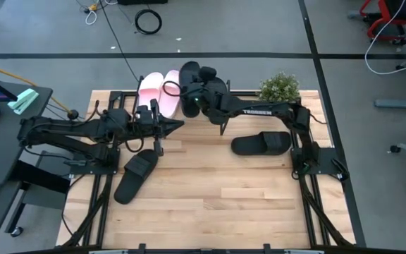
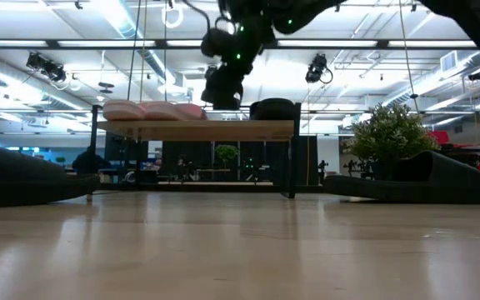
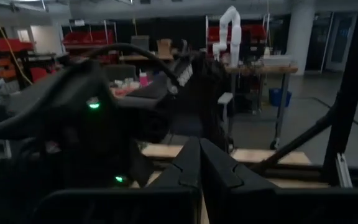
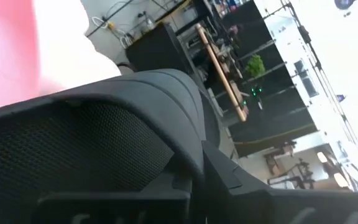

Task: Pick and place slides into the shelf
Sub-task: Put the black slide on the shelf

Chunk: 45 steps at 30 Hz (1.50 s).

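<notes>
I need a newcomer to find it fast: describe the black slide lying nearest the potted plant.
Start at the potted plant in the table's far right corner. Just in front of it, beside the right arm's base, lies one black slide, alone and sideways on bare wood, unlike those up on the shelf.

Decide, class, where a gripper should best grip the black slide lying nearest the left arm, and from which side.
Probably the wide strap of that black slide, taken from above: the slide lies flat, sole down, on the wooden tabletop, so the strap arches up as its highest, graspable band.
</notes>
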{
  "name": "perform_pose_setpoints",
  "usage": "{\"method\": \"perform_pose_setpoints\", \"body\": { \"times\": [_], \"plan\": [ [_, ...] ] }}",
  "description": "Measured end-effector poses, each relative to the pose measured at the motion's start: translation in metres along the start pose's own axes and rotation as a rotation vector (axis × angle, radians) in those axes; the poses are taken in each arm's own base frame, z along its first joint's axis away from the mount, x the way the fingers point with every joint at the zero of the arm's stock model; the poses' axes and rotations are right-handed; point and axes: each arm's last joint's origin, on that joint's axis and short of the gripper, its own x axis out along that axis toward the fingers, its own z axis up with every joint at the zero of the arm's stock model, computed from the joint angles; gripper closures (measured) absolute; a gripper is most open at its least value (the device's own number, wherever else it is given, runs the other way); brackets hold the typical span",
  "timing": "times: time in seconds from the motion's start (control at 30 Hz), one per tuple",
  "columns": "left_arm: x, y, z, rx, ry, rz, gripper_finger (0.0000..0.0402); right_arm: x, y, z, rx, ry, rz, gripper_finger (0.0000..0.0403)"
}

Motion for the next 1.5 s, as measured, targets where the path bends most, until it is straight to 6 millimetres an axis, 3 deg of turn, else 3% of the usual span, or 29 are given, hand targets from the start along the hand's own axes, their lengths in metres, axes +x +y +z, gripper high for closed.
{"method": "perform_pose_setpoints", "body": {
  "times": [0.17, 0.53, 0.97, 1.2, 1.5],
  "plan": [
    [-0.007, 0.001, 0.001, 0.003, 0.027, 0.0, 0.0386, 0.013, 0.008, -0.009, -0.043, 0.038, 0.007, 0.0387],
    [-0.012, 0.003, 0.003, 0.004, 0.031, 0.007, 0.0394, 0.018, 0.007, -0.024, -0.092, 0.104, 0.116, 0.0366],
    [-0.012, 0.003, 0.001, 0.006, 0.049, 0.007, 0.0381, 0.022, 0.009, -0.028, -0.057, 0.087, 0.191, 0.0276],
    [-0.012, 0.003, -0.002, 0.013, 0.084, 0.006, 0.0396, 0.014, -0.001, -0.012, -0.014, 0.054, 0.167, 0.0258],
    [-0.013, 0.003, -0.001, 0.012, 0.079, 0.006, 0.038, -0.008, -0.007, -0.005, -0.019, 0.129, 0.248, 0.0259]
  ]
}}
